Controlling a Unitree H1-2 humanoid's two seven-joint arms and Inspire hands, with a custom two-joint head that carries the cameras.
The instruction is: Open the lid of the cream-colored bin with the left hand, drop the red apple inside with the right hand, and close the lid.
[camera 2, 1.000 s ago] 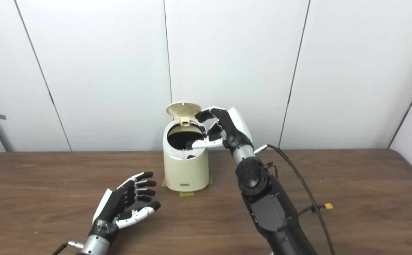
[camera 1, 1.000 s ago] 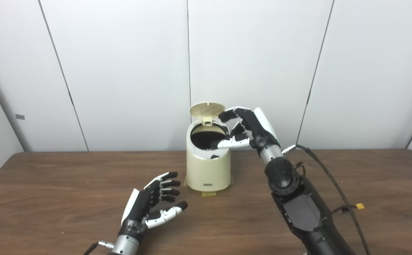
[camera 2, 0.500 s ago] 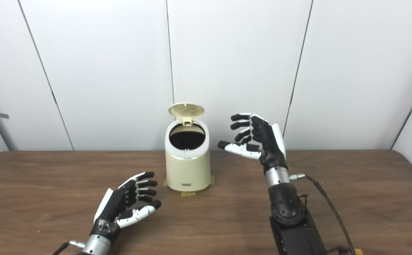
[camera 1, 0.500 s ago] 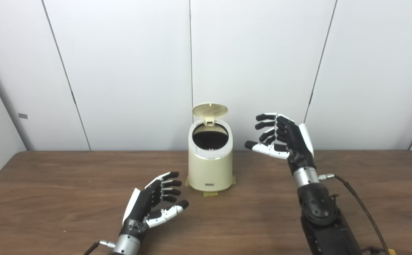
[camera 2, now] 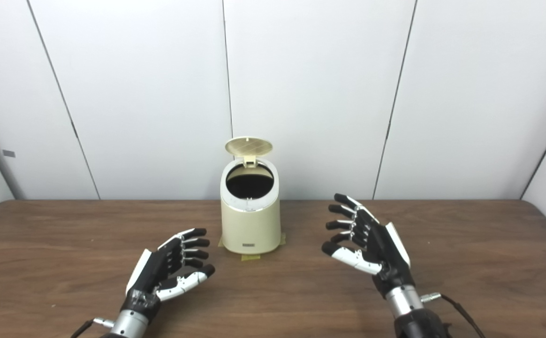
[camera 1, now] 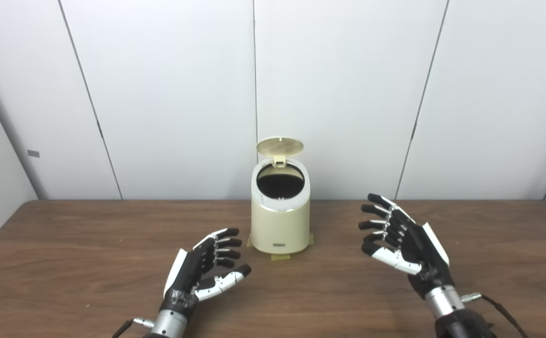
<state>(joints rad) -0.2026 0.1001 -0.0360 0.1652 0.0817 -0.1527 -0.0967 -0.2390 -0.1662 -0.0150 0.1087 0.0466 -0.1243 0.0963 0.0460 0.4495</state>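
Cream-colored bin (camera 1: 280,220) standing upright on a dark brown wooden worktop (camera 1: 66,263), near the middle of its far edge, close to the white panelled wall (camera 1: 170,94). Both robot hands sit nearer the front edge, one on each side of the bin and apart from it.

Left hand (camera 1: 202,267) hovers low over the worktop, in front of the bin and a little to its left, fingers loosely curled and empty, fingertips pointing toward the bin's base without touching it. Right hand (camera 1: 406,246) is raised above the worktop to the bin's right, also part open and holding nothing, palm turned inward toward the bin, with a clear stretch of wood between them.

The bin is a small rounded cylinder, pale cream, with a white ring around its top opening. Its round lid (camera 1: 280,146) is flipped up on a hinge at the back and stands open, showing a ribbed underside. The opening (camera 1: 280,180) below is dark; whatever lies inside cannot be made out, and no apple shows anywhere. A small dark label (camera 1: 279,244) sits low on the front. Strips of yellowish tape (camera 1: 280,257) peek out under the base, against the worktop.
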